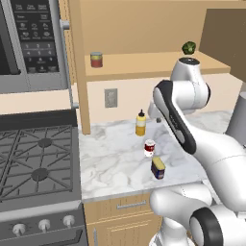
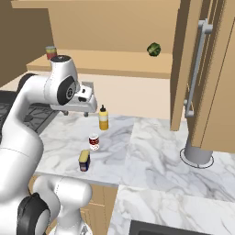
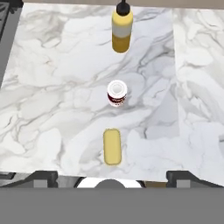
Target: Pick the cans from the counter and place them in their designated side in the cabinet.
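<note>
Two cans stand on the marble counter [image 1: 110,166] near its front edge: a short round red-and-white can [image 1: 149,148] [image 2: 94,142] [image 3: 117,93], and just in front of it a dark blue boxy tin [image 1: 158,167] [image 2: 84,160] whose yellow top [image 3: 112,146] faces the hand camera. My gripper [image 2: 75,113] [image 3: 112,177] hangs well above the counter, over its front part, with the tins straight below. Its fingers stand wide apart, open, with nothing between them. The tan wall cabinet [image 1: 144,65] [image 2: 114,62] is above, with its brown door [image 1: 223,38] swung open.
A yellow squeeze bottle [image 1: 140,123] [image 2: 103,118] [image 3: 121,30] stands behind the cans. On the shelf sit a red can with a yellow-green band [image 1: 96,59] [image 2: 50,52] and a green round item [image 1: 189,47] [image 2: 153,49]. Stove [image 1: 38,158] and microwave [image 1: 29,43] are left; a grey cylinder [image 2: 197,153] stands right.
</note>
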Tool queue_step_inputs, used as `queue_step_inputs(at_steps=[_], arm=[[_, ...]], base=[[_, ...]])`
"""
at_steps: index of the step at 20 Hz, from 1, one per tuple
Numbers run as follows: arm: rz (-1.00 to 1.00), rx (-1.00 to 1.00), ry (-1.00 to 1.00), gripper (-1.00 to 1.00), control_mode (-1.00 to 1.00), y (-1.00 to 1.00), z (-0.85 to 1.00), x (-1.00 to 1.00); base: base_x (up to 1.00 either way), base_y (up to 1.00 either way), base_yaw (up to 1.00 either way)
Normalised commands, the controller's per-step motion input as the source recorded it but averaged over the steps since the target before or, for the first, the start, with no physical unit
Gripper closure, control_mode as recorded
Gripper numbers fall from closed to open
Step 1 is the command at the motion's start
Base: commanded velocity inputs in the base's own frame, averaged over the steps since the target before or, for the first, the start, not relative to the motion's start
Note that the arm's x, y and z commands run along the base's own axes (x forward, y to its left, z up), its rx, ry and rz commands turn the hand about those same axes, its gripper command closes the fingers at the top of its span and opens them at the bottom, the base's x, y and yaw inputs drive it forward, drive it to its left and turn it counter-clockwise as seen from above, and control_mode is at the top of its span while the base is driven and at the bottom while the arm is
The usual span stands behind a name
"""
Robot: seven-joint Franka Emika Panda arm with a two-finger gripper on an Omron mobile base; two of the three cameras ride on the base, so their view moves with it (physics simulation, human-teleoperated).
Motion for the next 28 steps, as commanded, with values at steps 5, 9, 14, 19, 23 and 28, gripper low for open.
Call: queue_step_inputs(at_steps=[5,9,14,19,23,28], arm=[[-0.01,0.01,0.07,-1.0,-1.0,0.01,-0.12,-0.03],[0.0,0.06,0.01,-1.0,-1.0,0.03,-0.05,-0.01],[0.0,0.03,0.0,-1.0,-1.0,0.0,-0.1,-0.14],[0.0,0.0,0.0,-1.0,-1.0,0.0,-0.17,-0.18],[0.0,0.0,0.01,-1.0,-1.0,0.0,-0.19,-0.15],[0.0,0.0,0.0,-1.0,-1.0,0.0,-0.18,-0.13]], base=[[0.0,0.0,0.0],[0.0,0.0,0.0],[0.0,0.0,0.0],[0.0,0.0,0.0],[0.0,0.0,0.0],[0.0,0.0,0.0]])
